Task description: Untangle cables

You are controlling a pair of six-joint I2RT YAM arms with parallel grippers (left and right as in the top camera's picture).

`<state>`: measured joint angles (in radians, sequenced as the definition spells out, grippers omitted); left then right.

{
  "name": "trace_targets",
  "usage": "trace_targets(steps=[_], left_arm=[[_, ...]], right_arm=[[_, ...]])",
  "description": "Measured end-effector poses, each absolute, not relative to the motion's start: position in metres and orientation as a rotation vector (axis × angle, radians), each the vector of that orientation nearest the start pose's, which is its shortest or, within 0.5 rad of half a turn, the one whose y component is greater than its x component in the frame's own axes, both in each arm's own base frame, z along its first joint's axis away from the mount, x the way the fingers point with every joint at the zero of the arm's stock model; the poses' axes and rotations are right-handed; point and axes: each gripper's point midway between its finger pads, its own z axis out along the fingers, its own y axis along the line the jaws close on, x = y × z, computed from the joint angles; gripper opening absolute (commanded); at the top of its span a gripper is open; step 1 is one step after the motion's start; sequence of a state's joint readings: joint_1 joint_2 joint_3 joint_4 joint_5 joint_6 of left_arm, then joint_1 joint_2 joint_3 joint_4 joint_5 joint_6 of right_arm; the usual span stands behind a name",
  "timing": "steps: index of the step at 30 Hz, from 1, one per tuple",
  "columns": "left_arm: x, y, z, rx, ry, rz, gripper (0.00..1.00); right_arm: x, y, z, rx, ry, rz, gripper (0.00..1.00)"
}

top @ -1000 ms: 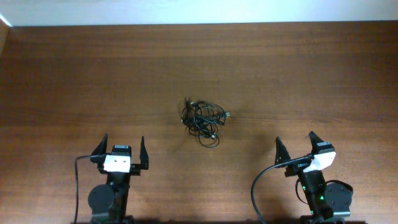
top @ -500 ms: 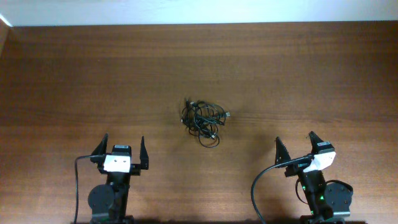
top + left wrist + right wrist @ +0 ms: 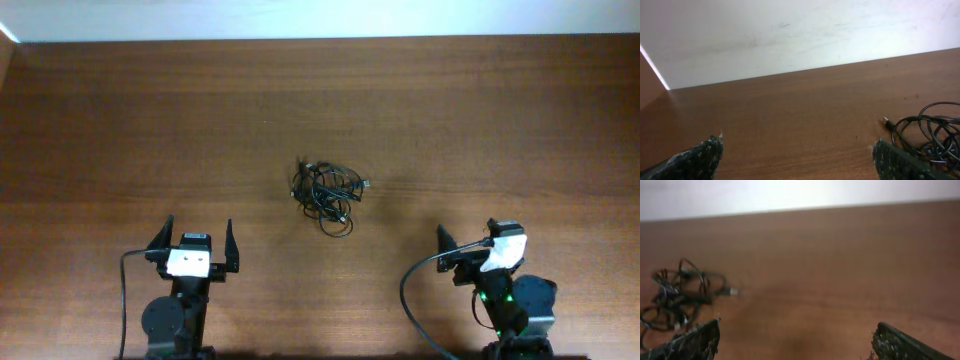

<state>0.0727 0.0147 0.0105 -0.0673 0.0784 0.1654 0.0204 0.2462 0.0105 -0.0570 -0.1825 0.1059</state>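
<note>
The cables [image 3: 325, 195] lie as one knotted clump of thin black cords near the middle of the wooden table [image 3: 480, 120], with a small silvery plug poking out on the right side. My left gripper [image 3: 198, 226] stands open near the front edge, well to the left of and nearer than the clump. My right gripper [image 3: 467, 236] is open too, at the front right. In the left wrist view the cables [image 3: 932, 132] show at the far right, beyond my open left gripper [image 3: 797, 145]. The right wrist view is blurred, with the cables [image 3: 677, 297] at the left and my open right gripper [image 3: 797, 325] holding nothing.
A pale wall [image 3: 320, 18] borders the far edge of the table. Thin black leads curve from each gripper, the left lead [image 3: 124, 290] and the right lead [image 3: 410, 300], down to the near edge. Bare wood surrounds the clump on every side.
My right gripper has shifted a little to the left and turned toward the clump. The left arm and the cables have not moved.
</note>
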Motion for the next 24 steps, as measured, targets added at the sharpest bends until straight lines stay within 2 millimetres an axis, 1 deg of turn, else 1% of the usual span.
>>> trace_targets(steps=[3,7,11,16,20,24], left_arm=[[0.246,0.004,0.159,0.136,1.638,0.118,0.99],[0.246,0.004,0.159,0.136,1.638,0.118,0.99],[0.246,0.005,0.159,0.136,1.638,0.118,0.99],[0.246,0.004,0.159,0.136,1.638,0.118,0.99],[0.246,0.000,0.159,0.152,1.636,0.103,0.99],[0.246,0.000,0.159,0.152,1.636,0.103,0.99]], right_arm=[[0.247,0.036,0.086,-0.036,1.965,0.262,0.99],[0.242,0.036,0.061,-0.024,2.077,0.266,0.99],[0.237,0.036,0.042,-0.014,2.160,0.270,0.99],[0.230,0.036,0.023,-0.002,2.249,0.273,0.99],[0.224,0.036,0.011,0.005,2.310,0.275,0.99],[0.222,0.036,0.006,0.005,2.329,0.274,0.99]])
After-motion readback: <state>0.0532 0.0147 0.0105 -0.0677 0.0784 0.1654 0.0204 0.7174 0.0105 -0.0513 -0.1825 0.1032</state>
